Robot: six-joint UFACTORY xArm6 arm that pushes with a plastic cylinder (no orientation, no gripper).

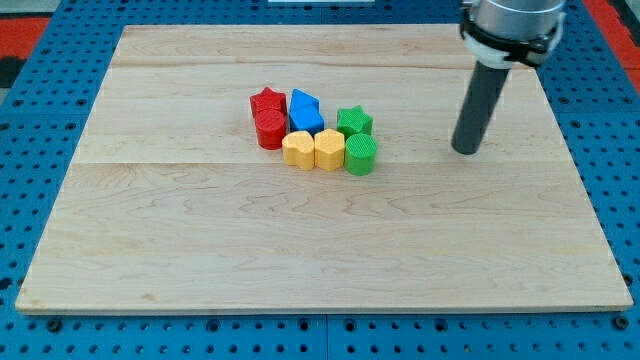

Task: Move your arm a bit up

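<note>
Altogether 8 small blocks sit on the pale wooden table, packed into 1 tight cluster a little toward the view's left of the middle. By colour they come in pairs: 2 red, 2 blue, 2 yellow and 2 green. At the cluster's left end the red star lies nearer the view's top, with the red cylinder touching it just below. To their right the 2 blue blocks press together, the upper blue block and the lower blue block; their exact shapes are hard to make out. Along the cluster's lower edge the yellow heart-like block and the yellow hexagon stand side by side, touching. At the right end the green star sits above the green cylinder, which touches the yellow hexagon. Only 1 arm shows, entering from the view's top right and ending in a dark rod; it carries no claw, so no open or closed state applies. My tip rests on the table well to the view's right of the cluster, about level with the green cylinder and apart from every block, with bare wood between them. A blue pegboard surrounds the table.
</note>
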